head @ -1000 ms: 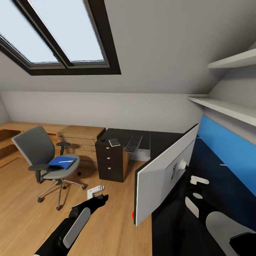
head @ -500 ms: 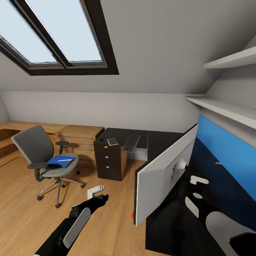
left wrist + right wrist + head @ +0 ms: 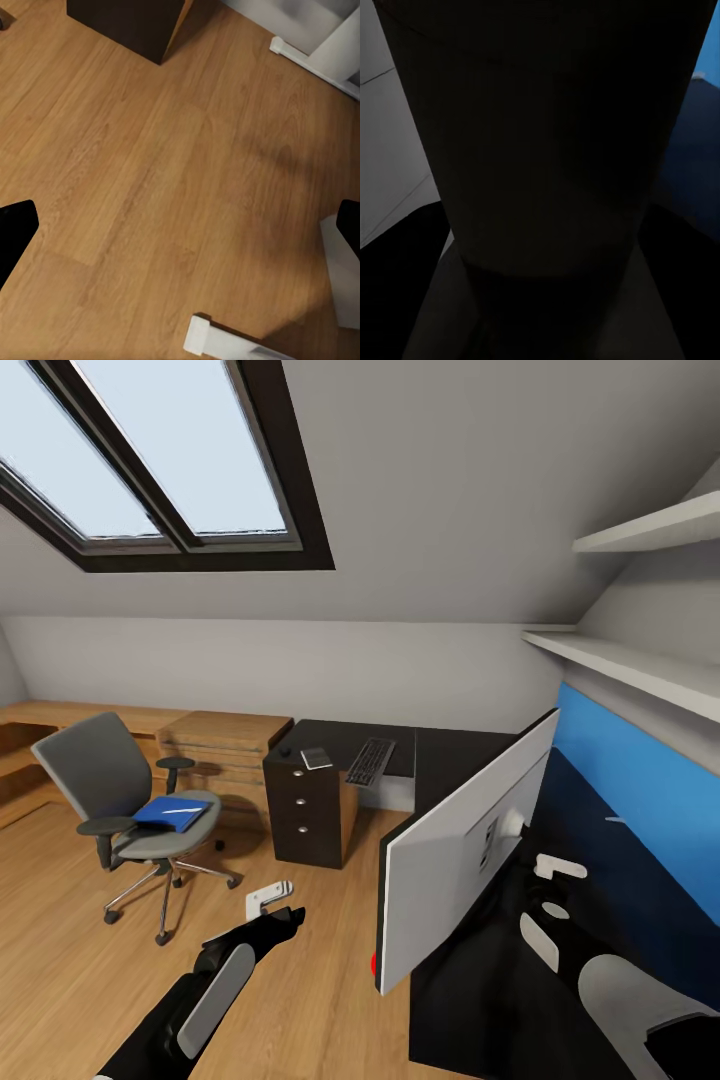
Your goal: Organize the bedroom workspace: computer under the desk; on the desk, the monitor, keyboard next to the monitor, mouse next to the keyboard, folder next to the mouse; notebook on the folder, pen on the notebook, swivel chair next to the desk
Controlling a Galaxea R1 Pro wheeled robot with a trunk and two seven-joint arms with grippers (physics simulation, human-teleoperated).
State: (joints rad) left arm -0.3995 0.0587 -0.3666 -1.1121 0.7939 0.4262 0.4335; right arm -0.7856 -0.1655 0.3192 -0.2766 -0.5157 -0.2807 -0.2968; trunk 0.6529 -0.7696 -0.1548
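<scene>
The monitor (image 3: 465,850) is tilted in the air over the near end of the dark table (image 3: 450,745), and the right gripper (image 3: 535,880) is behind it, so I cannot tell how its fingers stand. The left gripper (image 3: 268,925) hangs over the wooden floor (image 3: 150,187) with fingers (image 3: 15,232) spread wide, empty. The blue folder (image 3: 172,813) lies on the swivel chair (image 3: 115,800); the keyboard (image 3: 370,760) rests on the table's far end.

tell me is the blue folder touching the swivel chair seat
Touching. The head view shows the blue folder lying flat on the swivel chair seat, between the armrests, with no gap under it.
</scene>
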